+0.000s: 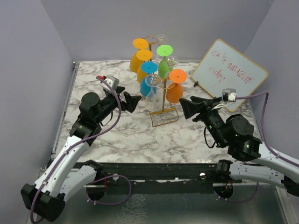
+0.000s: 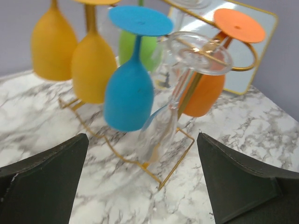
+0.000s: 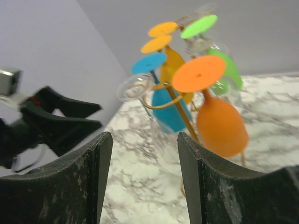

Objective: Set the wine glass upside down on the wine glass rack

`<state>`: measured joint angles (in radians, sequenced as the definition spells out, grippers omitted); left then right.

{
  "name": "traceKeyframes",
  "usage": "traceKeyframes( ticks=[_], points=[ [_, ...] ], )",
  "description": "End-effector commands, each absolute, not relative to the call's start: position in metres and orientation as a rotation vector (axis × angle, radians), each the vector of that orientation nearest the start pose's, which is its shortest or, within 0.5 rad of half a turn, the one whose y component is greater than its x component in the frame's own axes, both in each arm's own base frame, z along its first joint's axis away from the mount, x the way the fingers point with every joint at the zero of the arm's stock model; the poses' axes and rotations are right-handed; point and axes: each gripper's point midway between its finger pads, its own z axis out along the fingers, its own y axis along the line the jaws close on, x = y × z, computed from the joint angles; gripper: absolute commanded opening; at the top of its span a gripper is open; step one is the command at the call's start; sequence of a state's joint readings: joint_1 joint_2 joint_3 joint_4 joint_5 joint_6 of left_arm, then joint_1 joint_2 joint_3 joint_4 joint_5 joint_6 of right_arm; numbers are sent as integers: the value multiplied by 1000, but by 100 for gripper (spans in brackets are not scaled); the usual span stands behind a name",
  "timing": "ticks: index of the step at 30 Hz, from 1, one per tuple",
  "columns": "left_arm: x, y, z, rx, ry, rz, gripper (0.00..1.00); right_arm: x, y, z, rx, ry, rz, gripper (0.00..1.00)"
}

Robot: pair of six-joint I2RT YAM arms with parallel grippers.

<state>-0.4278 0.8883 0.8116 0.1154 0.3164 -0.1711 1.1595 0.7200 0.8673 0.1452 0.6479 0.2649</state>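
The golden wire wine glass rack (image 1: 164, 110) stands at the middle of the marble table. A clear wine glass (image 1: 151, 91) hangs upside down from its front left loop arm, foot on top. In the left wrist view the clear glass (image 2: 161, 126) hangs straight ahead, next to a blue glass (image 2: 127, 93). My left gripper (image 1: 135, 102) is open and empty, just left of the rack. My right gripper (image 1: 184, 106) is open and empty, just right of it. Both wrist views show wide-apart, empty fingers (image 2: 46, 182) (image 3: 212, 186).
Upside-down coloured glasses fill the rack: two yellow (image 1: 137, 59), blue (image 1: 145, 81), green (image 1: 164, 65), orange (image 1: 175, 89), and another clear one at the back (image 1: 161, 39). A whiteboard (image 1: 229, 73) leans at the back right. Purple walls enclose the table.
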Motion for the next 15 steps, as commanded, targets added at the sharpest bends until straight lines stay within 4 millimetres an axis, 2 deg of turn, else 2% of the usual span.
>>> traceKeyframes(
  ticks=[1, 4, 7, 10, 15],
  points=[
    [271, -129, 292, 135, 1836, -449, 99, 206, 171, 348, 39, 1648, 498, 64],
    [250, -103, 289, 59, 1876, -371, 99, 200, 139, 330, 130, 1759, 391, 65],
    [230, -82, 301, 10, 1847, -324, 99, 191, 109, 323, 197, 1815, 319, 67],
    [215, -60, 322, -57, 1789, -272, 99, 183, 91, 328, 203, 1835, 305, 71],
    [194, -33, 365, -112, 1715, -205, 99, 172, 72, 350, 211, 1815, 367, 90]
  ],
)
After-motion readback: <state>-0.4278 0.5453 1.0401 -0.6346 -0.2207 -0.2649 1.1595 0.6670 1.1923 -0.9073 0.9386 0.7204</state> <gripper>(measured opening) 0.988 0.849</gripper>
